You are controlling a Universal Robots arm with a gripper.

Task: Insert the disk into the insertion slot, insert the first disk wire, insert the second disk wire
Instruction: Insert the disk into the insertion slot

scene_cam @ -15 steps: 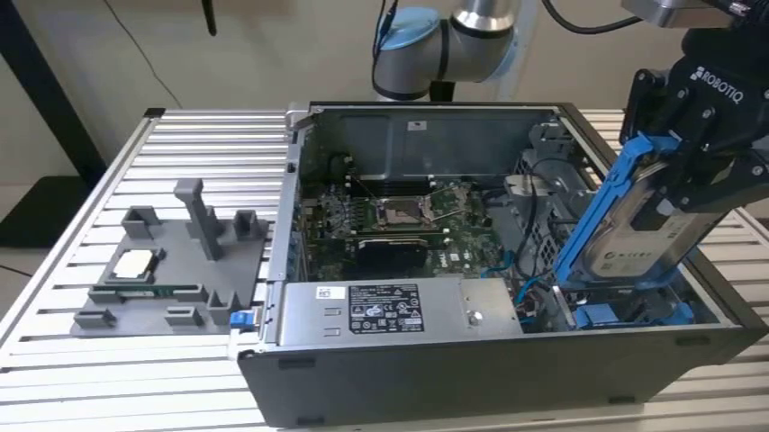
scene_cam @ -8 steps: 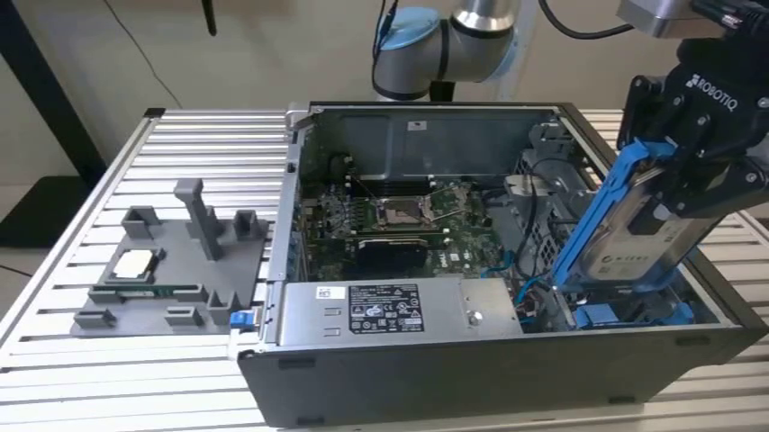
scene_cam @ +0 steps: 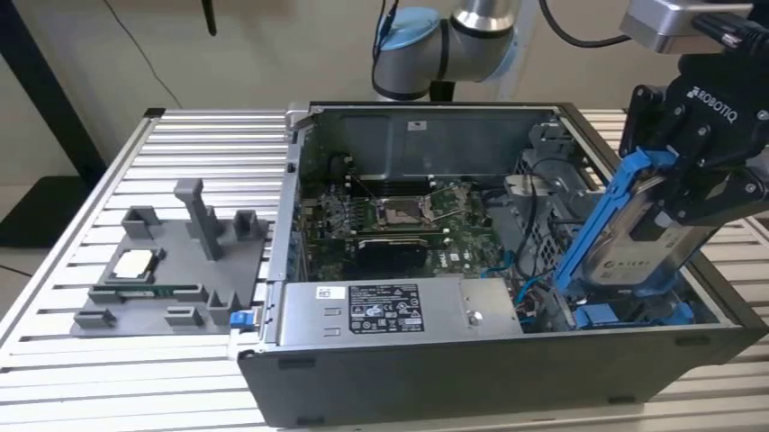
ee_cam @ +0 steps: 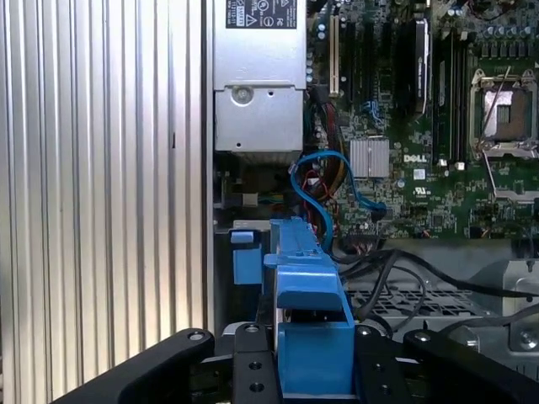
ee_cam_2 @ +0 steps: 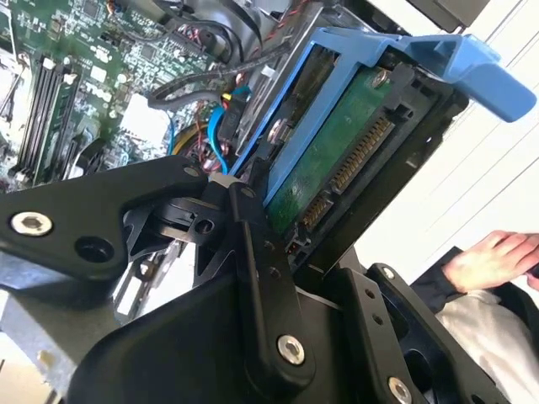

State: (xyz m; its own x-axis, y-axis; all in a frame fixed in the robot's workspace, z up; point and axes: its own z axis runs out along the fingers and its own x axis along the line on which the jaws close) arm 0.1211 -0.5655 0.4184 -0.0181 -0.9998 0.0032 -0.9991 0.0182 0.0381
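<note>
The disk (scene_cam: 637, 247), a silver-grey drive in a bright blue carrier frame, hangs steeply tilted over the exterior view's right end of the open computer case. My black gripper (scene_cam: 691, 184) is shut on its upper part. The disk's lower end dips into the case just above the insertion slot (scene_cam: 625, 317), a dark bay with blue plastic parts. In the second wrist view the disk (ee_cam_2: 337, 160) shows its green board and connector between my fingers (ee_cam_2: 257, 244). The first wrist view has the blue carrier (ee_cam: 307, 320) beside a blue slot part (ee_cam: 246, 257). A blue wire (ee_cam: 324, 181) loops loose inside the case.
A silver power-supply box (scene_cam: 397, 310) fills the case's front, with the motherboard (scene_cam: 409, 216) behind it. A grey fixture tray (scene_cam: 168, 270) lies on the slatted table (scene_cam: 72, 360) at the exterior view's left. A person's hand (ee_cam_2: 497, 257) rests beyond the case.
</note>
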